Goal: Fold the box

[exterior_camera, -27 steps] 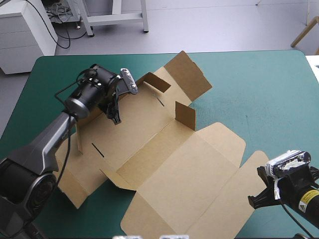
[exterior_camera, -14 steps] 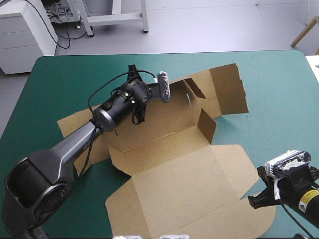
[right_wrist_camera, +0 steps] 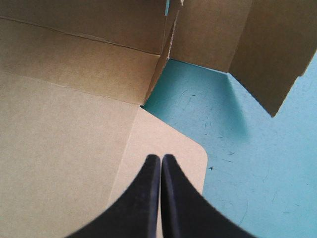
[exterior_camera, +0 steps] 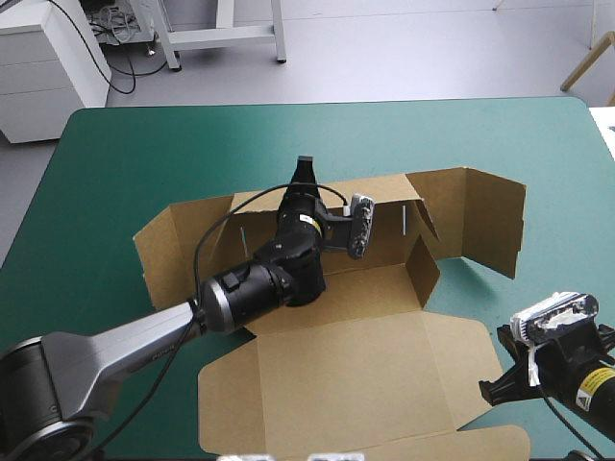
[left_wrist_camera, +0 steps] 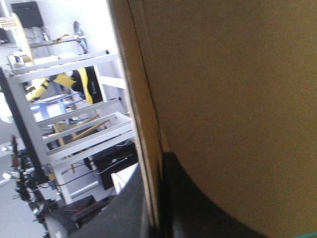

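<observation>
While the left jaws grasp a raised wall of the box (exterior_camera: pixel 336 370), the right jaws are clenched together. They point at the rounded corner of its lid (right_wrist_camera: pixel 171 141).

Table (exterior_camera: pixel 480 134), teal-green cover, rounded corners. Beyond far edge: grey floor (exterior_camera: pixel 413 53), white frame legs (exterior_camera: pixel 221 36). Off far left corner: white drawer cabinet (exterior_camera: pixel 48 72), cables (exterior_camera: pixel 113 27) beside it. Off far right corner: pale wooden leg (exterior_camera: pixel 588 60).

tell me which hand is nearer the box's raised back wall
Left. The left hand is shut on the edge of that back wall; the right hand is over a rounded corner of the lid, well apart from the wall.
</observation>
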Action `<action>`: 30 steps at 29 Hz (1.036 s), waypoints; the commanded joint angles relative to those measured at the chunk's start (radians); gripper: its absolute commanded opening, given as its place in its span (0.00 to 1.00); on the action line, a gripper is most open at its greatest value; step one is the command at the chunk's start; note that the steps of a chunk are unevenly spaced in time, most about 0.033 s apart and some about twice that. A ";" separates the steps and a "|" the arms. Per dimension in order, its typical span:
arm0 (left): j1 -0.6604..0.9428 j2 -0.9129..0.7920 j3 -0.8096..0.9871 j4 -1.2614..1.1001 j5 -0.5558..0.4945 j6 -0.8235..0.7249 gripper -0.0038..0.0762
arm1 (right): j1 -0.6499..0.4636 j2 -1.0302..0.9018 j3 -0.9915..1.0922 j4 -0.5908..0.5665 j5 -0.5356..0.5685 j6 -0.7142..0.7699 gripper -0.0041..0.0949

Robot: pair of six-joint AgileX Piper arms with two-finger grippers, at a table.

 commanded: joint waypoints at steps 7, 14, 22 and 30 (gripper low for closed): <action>-0.161 -0.131 0.211 0.374 -0.027 -0.305 0.04 | -0.006 0.008 -0.020 -0.009 -0.054 -0.009 0.03; -0.184 -0.146 0.326 0.547 0.016 -0.530 0.04 | -0.006 0.008 -0.020 -0.009 -0.054 -0.003 0.03; -0.258 -0.146 0.372 0.622 0.090 -0.687 0.04 | -0.006 0.008 -0.020 -0.009 -0.054 0.022 0.27; -0.272 -0.146 0.379 0.620 0.164 -0.706 0.04 | -0.006 0.015 -0.022 -0.035 -0.098 0.081 0.84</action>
